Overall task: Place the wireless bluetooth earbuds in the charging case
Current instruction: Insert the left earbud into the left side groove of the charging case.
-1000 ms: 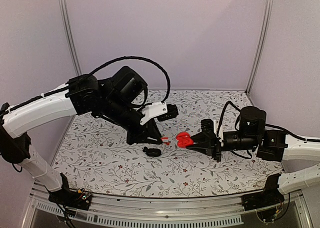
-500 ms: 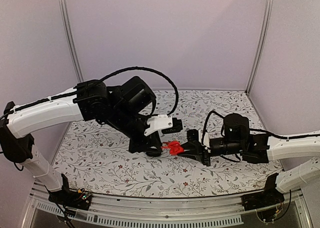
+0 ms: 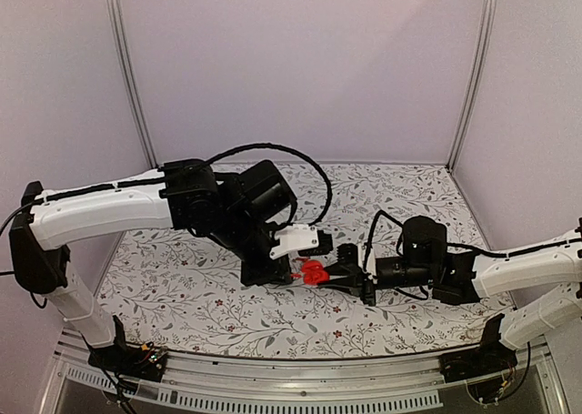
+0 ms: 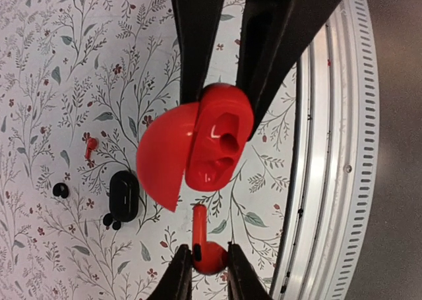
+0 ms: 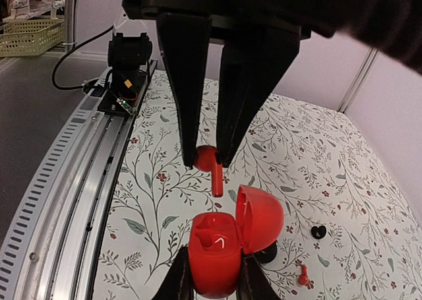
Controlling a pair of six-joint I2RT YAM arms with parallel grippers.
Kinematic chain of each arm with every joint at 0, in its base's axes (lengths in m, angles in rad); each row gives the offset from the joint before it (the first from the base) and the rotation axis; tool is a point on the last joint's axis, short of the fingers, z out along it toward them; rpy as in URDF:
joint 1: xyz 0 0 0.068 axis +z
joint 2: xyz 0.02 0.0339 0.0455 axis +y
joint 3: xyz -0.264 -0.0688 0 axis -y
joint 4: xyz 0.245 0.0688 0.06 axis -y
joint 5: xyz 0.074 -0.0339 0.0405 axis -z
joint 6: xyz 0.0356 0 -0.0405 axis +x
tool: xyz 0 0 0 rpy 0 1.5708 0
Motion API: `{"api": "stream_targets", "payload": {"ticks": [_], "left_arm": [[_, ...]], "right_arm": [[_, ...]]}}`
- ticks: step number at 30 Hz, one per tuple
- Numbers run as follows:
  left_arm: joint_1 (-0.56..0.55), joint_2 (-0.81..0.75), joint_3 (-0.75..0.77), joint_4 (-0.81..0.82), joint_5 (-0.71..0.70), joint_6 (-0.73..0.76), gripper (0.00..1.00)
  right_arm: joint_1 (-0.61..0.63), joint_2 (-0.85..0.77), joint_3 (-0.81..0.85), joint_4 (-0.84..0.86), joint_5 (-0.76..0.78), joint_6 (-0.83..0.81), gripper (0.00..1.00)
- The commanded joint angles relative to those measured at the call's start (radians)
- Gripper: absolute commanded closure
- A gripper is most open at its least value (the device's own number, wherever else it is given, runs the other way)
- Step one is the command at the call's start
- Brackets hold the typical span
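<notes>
Left hand (image 4: 206, 252) pinched shut on a red earbud (image 4: 210, 260), stem down. In the left wrist view the open red charging case (image 4: 214, 142) sits at its 12 o'clock, not touching. Right hand (image 5: 214, 255) clamps the case base. A black case (image 4: 124, 194) lies on the desk (image 4: 39, 62).

White links (image 3: 100, 209), black joints (image 3: 193, 196), looped cable (image 3: 273, 147), black left hand (image 4: 206, 260).
</notes>
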Motion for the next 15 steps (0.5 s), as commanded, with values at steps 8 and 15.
{"api": "stream_targets", "payload": {"ticks": [8,15], "left_arm": [[-0.025,0.047,0.017,-0.008,-0.035,-0.006,0.83],[-0.024,0.077,0.058,-0.011,-0.032,-0.027,0.82]], "right_arm": [[0.005,0.006,-0.039,0.100,-0.025,0.059,1.00],[0.006,-0.003,-0.042,0.095,-0.002,0.056,1.00]]}}
